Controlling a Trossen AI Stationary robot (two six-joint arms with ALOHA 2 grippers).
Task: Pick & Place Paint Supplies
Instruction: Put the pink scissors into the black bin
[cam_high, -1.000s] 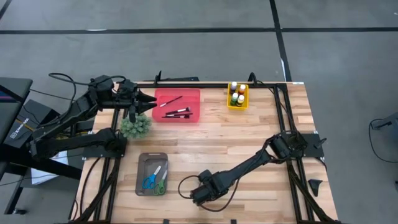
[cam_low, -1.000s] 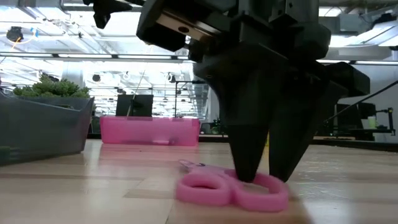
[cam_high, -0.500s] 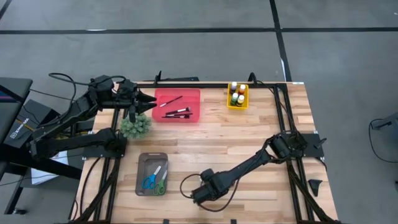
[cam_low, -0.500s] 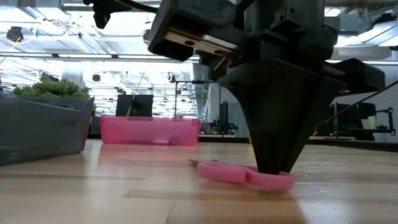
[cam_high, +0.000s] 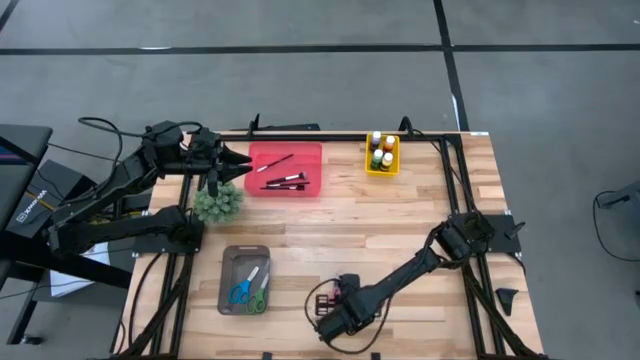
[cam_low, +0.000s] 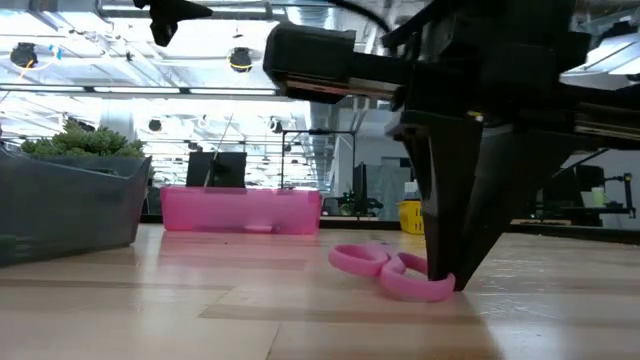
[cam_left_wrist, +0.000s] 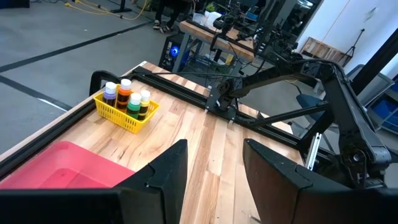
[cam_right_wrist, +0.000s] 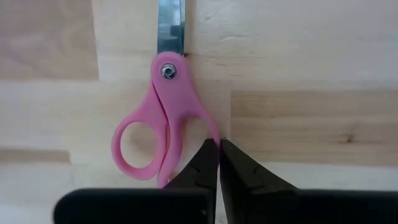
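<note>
Pink-handled scissors (cam_right_wrist: 165, 118) lie on the wooden table near its front edge (cam_high: 324, 296), with my right gripper (cam_right_wrist: 219, 149) standing over them, shut on one handle loop. The paint bottles stand in a yellow basket (cam_high: 382, 153) at the far side. Dark-handled brushes lie in a pink tray (cam_high: 285, 170). My left gripper (cam_high: 240, 160) hovers open at the pink tray's left end, with nothing between its fingers (cam_left_wrist: 214, 168). My right gripper pinches the rim of one handle loop (cam_right_wrist: 208, 132) of the scissors between its two fingertips. The fingers (cam_low: 445, 250) come from above, pointing down. The scissors stay low on the table, blades pointing away from the gripper; the held loop's far part is hidden under the fingers.
A grey tray (cam_high: 228, 290) with blue and green scissors sits at the near left. A fuzzy green tuft (cam_high: 218, 203) stands by the left arm. Bare wood lies across the table's middle and right.
My right gripper has shut on the scissors' handle loop and gone a little toward the table's far edge. The scissors have slid with it along the table and turned about.
</note>
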